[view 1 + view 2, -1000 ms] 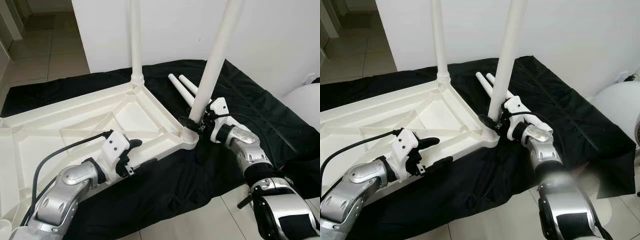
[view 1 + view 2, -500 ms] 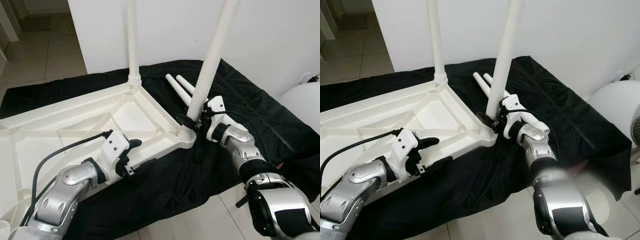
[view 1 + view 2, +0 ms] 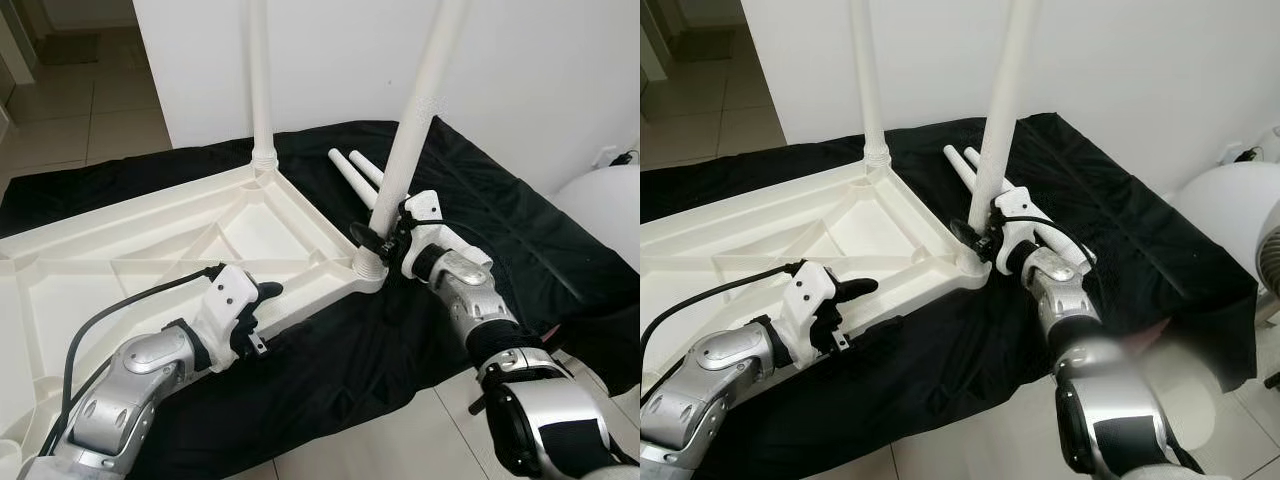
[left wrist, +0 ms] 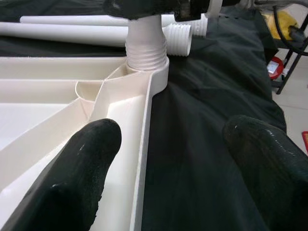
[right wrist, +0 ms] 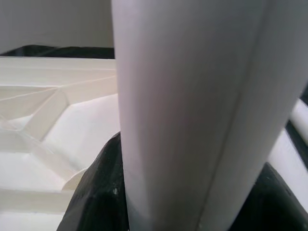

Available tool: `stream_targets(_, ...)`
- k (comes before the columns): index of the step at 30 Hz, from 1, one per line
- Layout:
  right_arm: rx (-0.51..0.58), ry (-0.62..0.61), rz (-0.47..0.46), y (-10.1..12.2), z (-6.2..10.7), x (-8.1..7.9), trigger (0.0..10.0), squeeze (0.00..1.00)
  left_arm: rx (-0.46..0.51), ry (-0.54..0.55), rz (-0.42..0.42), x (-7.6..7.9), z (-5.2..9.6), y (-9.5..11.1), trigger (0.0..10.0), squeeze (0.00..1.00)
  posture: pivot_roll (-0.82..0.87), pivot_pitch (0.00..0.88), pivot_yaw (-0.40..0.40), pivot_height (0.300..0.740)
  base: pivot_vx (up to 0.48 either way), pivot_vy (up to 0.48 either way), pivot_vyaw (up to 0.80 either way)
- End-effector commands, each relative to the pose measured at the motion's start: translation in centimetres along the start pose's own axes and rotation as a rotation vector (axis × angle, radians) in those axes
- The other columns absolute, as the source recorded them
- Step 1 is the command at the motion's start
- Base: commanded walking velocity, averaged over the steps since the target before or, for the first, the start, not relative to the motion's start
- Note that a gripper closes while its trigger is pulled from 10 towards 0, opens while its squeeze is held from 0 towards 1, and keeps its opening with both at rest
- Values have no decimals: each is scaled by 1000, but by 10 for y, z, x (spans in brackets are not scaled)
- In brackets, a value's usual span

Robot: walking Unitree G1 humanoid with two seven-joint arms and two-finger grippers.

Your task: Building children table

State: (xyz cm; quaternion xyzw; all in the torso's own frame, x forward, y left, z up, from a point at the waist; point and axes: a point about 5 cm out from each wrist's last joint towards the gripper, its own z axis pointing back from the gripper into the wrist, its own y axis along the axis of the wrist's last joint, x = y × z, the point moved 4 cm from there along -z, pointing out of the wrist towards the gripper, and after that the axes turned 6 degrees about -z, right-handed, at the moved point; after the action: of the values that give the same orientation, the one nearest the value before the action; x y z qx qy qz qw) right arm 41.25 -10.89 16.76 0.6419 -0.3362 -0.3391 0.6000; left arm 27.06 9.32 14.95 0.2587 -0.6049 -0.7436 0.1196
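Two legs stand in the upturned tabletop (image 3: 150,250) in my head views; since a second ago my right claw (image 3: 385,238), clamped on the near leg (image 3: 410,130) just above its corner socket, has held it at much the same angle, with two spare legs (image 3: 352,170) just beyond. My left wrist view has the left claw (image 4: 168,159) apart, astride the tabletop's edge, the threaded socket ahead. Right wrist view: fingers (image 5: 101,187) hugging the leg, over black cloth (image 3: 520,230) on a table above tiled floor (image 3: 100,110) by a white wall (image 3: 560,70).
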Motion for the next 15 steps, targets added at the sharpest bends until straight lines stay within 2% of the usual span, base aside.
stream_targets(1,-65,-47,-45,-20,2,-3,10000,0,-6,17,-1,0,2,0,10000,0,1,47,-19,740,0,0,0)
stream_targets(6,12,-228,-119,-13,-2,-8,10000,0,-8,10,1,1,2,0,10000,0,-2,44,-23,740,0,0,0)
stream_targets(7,12,-228,-119,-13,-2,-8,10000,0,-8,10,1,1,2,0,10000,0,-2,44,-23,740,0,0,0)
stream_targets(10,36,-383,-196,-17,1,-17,10000,0,-9,7,-2,0,2,0,10000,0,-3,40,-25,740,0,0,0)
stream_targets(14,38,-421,-201,-18,2,-24,10000,0,-8,7,-3,0,1,0,10000,0,-4,34,-25,740,0,0,0)
stream_targets(15,36,-479,-190,-19,5,-21,10000,0,-8,6,-5,0,1,0,10000,0,-4,34,-25,740,0,0,0)
